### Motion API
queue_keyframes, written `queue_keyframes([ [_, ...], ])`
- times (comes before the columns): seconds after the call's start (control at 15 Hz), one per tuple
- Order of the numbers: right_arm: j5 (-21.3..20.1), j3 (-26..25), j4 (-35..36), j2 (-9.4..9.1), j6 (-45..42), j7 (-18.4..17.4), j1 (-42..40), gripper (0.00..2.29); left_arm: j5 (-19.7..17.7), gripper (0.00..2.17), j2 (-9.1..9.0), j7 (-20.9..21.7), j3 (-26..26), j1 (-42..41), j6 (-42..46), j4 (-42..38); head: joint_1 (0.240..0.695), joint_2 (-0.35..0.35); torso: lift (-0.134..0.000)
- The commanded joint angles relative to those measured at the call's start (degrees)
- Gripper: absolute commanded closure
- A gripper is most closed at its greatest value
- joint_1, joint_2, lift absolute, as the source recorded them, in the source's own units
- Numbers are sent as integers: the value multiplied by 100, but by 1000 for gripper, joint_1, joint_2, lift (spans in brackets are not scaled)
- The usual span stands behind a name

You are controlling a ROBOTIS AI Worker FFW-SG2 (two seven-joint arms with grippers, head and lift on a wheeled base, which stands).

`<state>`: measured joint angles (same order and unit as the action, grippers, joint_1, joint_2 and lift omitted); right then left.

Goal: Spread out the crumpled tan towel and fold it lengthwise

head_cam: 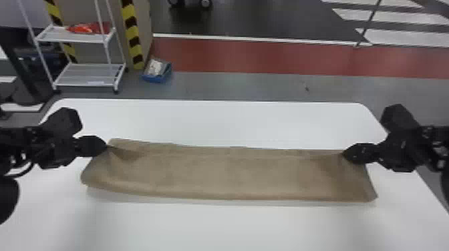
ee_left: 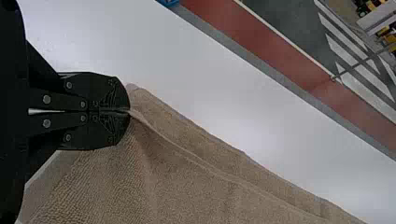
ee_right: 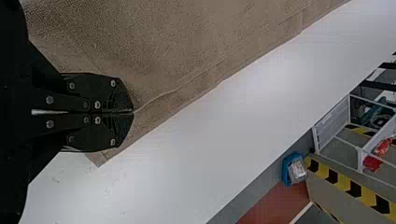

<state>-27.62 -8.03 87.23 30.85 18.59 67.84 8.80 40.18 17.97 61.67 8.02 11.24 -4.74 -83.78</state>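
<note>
White table (head_cam: 213, 230) runs along the 6 o'clock side, clock centered on the towel. Tan towel (head_cam: 227, 177) lies on it as a long band, 9 to 3 — doubled over lengthwise, smooth near edge at 6. Left gripper (head_cam: 105, 146) at 9: jaws closed, pinching the top layer's edge. Right gripper (head_cam: 344, 154) at 3 — same, closed on that edge. Bottom layer peeks out past it toward 12. Beyond the table: blue bin (head_cam: 157, 79) on the floor at 11, white cart (head_cam: 88, 80) at 10, red floor strip (head_cam: 267, 58) at 12 to 1.
</note>
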Motion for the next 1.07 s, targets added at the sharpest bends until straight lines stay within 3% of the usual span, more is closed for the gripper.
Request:
queue_keyframes([
  [0.0,-32,39,-198,-35,-18,62,122,2196,25,1639,5,21,-46,63,-155,11,695,-86,-120],
  [0.53,-199,30,-681,-105,-211,124,368,2196,7,1639,49,65,15,265,-436,-33,695,-82,-120],
  [1.0,-24,-260,-690,-149,-228,291,359,2196,-98,1639,-57,214,-11,81,-753,-833,695,-90,-120],
])
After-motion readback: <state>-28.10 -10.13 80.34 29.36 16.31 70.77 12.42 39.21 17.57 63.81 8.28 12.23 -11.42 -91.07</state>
